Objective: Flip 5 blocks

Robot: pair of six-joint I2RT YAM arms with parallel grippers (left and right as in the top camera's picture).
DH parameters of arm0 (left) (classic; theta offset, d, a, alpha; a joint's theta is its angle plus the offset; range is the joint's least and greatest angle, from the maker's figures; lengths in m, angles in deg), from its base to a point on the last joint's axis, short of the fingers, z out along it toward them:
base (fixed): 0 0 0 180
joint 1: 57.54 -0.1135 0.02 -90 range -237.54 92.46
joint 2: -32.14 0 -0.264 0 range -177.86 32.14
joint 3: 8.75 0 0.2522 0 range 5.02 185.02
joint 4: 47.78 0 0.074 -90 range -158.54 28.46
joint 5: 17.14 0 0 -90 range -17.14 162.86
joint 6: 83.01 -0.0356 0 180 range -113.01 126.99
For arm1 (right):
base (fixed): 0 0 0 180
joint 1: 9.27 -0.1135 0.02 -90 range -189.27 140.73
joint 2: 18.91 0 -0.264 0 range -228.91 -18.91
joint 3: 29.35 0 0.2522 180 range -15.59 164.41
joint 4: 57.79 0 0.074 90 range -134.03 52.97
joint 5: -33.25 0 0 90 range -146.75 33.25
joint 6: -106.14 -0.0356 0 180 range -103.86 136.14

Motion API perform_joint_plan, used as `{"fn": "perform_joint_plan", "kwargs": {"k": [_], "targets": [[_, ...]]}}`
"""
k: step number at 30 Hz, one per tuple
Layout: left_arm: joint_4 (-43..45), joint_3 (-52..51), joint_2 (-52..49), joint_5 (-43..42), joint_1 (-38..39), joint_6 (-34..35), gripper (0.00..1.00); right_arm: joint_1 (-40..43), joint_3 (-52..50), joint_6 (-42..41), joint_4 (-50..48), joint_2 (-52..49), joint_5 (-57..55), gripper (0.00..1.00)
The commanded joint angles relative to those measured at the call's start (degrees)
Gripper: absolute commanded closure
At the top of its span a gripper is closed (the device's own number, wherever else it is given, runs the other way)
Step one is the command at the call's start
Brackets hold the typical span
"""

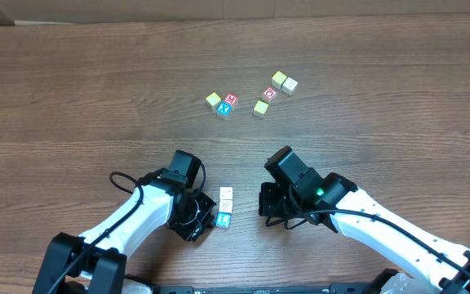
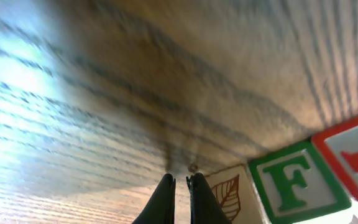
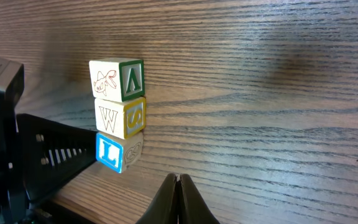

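Three blocks lie in a short row near the table's front: a cream one, a second cream one and a teal-faced one. My left gripper is low on the table just left of the teal block, shut on nothing. Its wrist view shows the shut fingertips beside a leaf-faced block, then a green F block. My right gripper is to the right of the row, shut and empty. Its tips point down at bare table.
Several more blocks are scattered farther back: a yellow-green one, a red M one, a blue X one, a yellow one, a red O one and a pair. The left arm's black body is next to the row.
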Motion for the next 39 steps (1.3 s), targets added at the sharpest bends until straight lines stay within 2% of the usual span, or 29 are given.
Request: {"fn": "perform_joint_plan", "kwargs": {"k": [1, 14, 22, 28, 34, 39], "targets": [[0.22, -0.55, 0.98, -0.98, 1.14, 2.12, 0.95, 0.11, -0.02, 0.46, 0.22, 0.44, 0.00, 0.96], [0.22, -0.55, 0.98, -0.42, 1.18, 4.61, 0.95, 0.11, -0.02, 0.46, 0.68, 0.44, 0.04, 0.96], [0.17, -0.09, 1.70, 0.81, 1.18, 2.99, 0.96, 0.13, -0.02, 0.63, 0.63, 0.44, -0.02, 0.96], [-3.10, 4.39, 5.79, 5.73, 1.18, -3.91, 0.96, 0.13, 0.04, 3.69, 1.36, 0.44, -0.04, 0.96], [-13.49, 15.19, 9.35, 15.47, 1.18, -20.76, 0.96, 0.13, 0.85, 8.17, 5.03, 0.44, -3.30, 0.96], [-22.56, 24.41, 9.51, 18.84, 1.20, -32.46, 0.96, 0.13, 4.42, 11.21, 11.10, 0.44, -8.07, 0.96]]}}
